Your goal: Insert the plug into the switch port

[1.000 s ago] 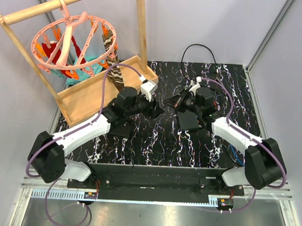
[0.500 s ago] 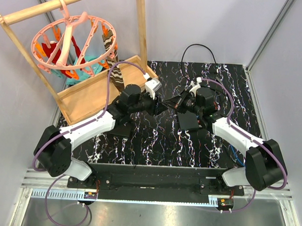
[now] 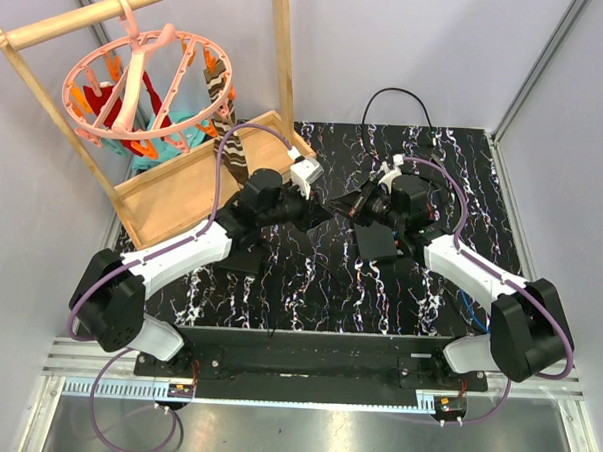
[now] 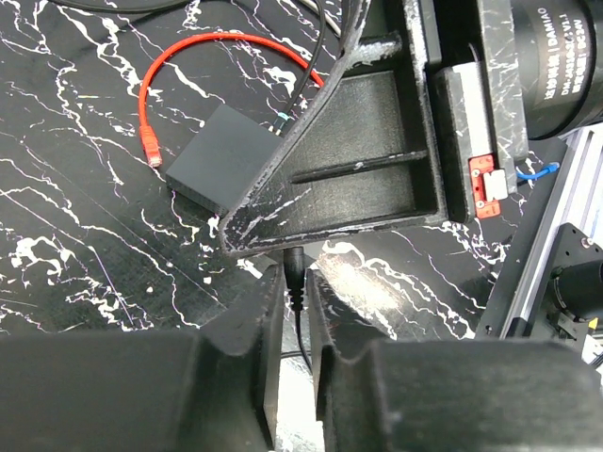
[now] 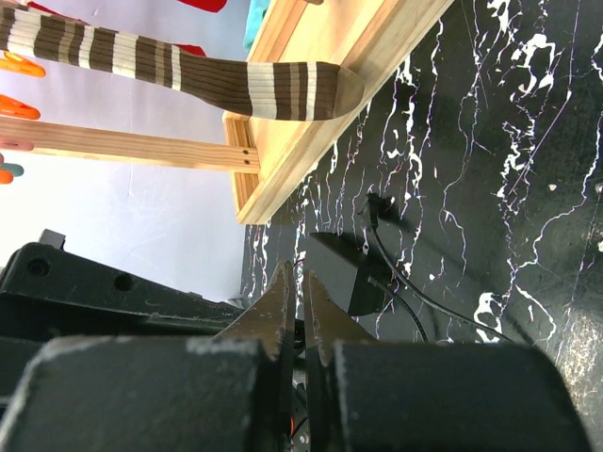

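My left gripper (image 4: 295, 275) is shut on the thin black barrel plug (image 4: 295, 264), whose cord runs back between the fingers. In the top view the left gripper (image 3: 319, 214) sits mid-table, tip to tip with my right gripper (image 3: 345, 205). The right gripper (image 5: 294, 275) is shut on the other end of the plug. Its finger (image 4: 358, 160) hangs just over the plug's tip in the left wrist view. The switch, a flat matte black box (image 4: 221, 155), lies on the table beyond the plug and under the right arm (image 3: 381, 241). Its port does not show.
A red cable (image 4: 151, 94) loops beside the box. A chunky black adapter block (image 5: 344, 268) with thin cords lies near the wooden tray (image 3: 178, 196). A pink clip hanger (image 3: 137, 89) and a striped sock (image 5: 188, 75) hang over the tray. A black cable (image 3: 397, 95) loops at the back.
The left arm has moved right and away from me, bringing the plug up to the right gripper's tip. The right arm has barely moved.
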`<state>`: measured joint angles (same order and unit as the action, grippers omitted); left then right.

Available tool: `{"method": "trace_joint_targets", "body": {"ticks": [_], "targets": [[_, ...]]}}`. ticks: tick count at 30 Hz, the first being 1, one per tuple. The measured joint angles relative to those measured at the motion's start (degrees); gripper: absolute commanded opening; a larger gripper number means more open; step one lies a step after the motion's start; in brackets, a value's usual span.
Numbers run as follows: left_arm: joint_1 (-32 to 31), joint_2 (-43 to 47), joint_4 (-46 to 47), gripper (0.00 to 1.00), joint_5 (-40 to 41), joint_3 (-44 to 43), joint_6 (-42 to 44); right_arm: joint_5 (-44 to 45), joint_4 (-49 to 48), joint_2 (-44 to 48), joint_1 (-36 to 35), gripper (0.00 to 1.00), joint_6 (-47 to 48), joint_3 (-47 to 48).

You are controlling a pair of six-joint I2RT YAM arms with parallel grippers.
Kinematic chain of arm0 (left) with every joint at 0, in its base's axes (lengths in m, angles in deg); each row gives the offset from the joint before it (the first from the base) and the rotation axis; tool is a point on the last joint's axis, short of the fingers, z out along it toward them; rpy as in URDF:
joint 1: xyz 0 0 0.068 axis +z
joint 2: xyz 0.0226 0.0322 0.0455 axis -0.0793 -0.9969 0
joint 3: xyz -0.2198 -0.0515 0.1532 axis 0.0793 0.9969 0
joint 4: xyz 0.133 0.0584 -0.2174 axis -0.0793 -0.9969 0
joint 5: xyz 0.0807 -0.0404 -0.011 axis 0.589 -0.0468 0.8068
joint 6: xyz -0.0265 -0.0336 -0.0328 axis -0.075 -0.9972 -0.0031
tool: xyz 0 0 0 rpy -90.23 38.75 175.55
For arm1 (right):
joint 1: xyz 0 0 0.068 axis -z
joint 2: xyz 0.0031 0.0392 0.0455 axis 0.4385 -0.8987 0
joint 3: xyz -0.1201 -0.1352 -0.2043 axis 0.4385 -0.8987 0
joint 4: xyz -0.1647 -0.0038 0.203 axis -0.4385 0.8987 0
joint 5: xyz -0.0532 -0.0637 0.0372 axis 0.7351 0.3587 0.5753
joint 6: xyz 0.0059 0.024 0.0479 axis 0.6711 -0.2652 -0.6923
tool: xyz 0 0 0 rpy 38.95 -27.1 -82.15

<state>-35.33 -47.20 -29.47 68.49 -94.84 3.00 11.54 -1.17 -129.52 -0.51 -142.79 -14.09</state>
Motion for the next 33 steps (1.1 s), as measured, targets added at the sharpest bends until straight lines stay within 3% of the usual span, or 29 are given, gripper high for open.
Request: {"method": "trace_joint_targets", "body": {"ticks": [3,9,10,11,15,20,29,33], "targets": [[0.15,0.00,-0.13,0.00,-0.11,0.00,-0.13,0.04,0.00,0.02,0.00,0.00,0.00,0.00],[0.22,-0.07,-0.28,0.00,-0.48,0.00,0.00,0.09,-0.07,0.09,0.00,0.02,-0.02,-0.33],[0.22,-0.11,-0.26,0.00,-0.52,0.00,0.07,0.09,-0.04,0.09,0.00,0.06,-0.02,-0.35],[0.22,-0.11,-0.24,0.00,-0.57,0.04,0.17,0.07,-0.04,0.11,0.00,0.18,-0.02,-0.35],[0.20,-0.11,-0.07,0.00,-1.16,0.48,1.68,0.37,0.44,0.59,0.02,0.47,1.11,-0.68],[0.20,-0.42,-0.50,0.00,-1.81,0.96,6.21,1.75,5.22,3.52,1.46,0.65,5.31,-0.68],[-0.09,-8.79,-4.31,0.00,-3.61,-1.09,18.86,1.27,17.77,6.56,14.56,0.67,17.40,-0.66],[-1.75,-14.71,-7.30,0.00,-3.39,-4.22,24.50,1.55,24.26,5.84,16.37,0.67,23.74,-0.57]]}}
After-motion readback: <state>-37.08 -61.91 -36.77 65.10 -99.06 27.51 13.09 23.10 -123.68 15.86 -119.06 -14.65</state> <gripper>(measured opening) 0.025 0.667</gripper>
